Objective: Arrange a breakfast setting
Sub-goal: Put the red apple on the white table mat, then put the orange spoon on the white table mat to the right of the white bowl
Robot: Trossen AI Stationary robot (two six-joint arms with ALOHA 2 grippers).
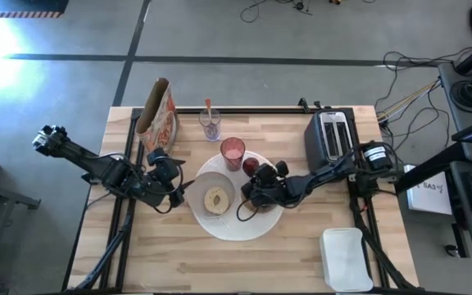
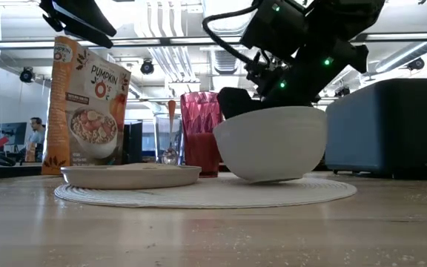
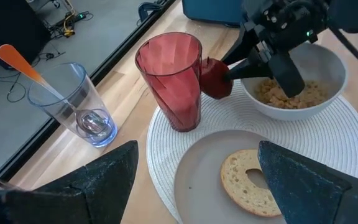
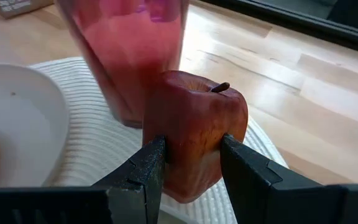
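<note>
- The red apple [image 4: 194, 134], glossy and slightly lopsided with a short dark stem, is clamped between the two dark fingers of the right tool [image 4: 191, 168], which is closed partway onto its sides.
- The apple is held just beside the ribbed pink tumbler [image 3: 171, 78], over the large round white placemat [image 3: 353, 155], whose surface is ridged in fine concentric rings.
- A deep, smooth white bowl [image 3: 328, 68] holding pale cereal [image 3: 291, 94] sits on the placemat beneath the right arm.
- A shallow white bowl [image 3: 197, 180] on the same placemat carries a cut bagel [image 3: 248, 180], its crumb face up.
- The left tool [image 3: 194, 180] is spread wide with nothing in it, high above the counter.
- A clear glass [image 3: 82, 106] holding the orange-handled spoon [image 3: 27, 65] stands on the pale wooden counter [image 1: 170, 254].
</note>
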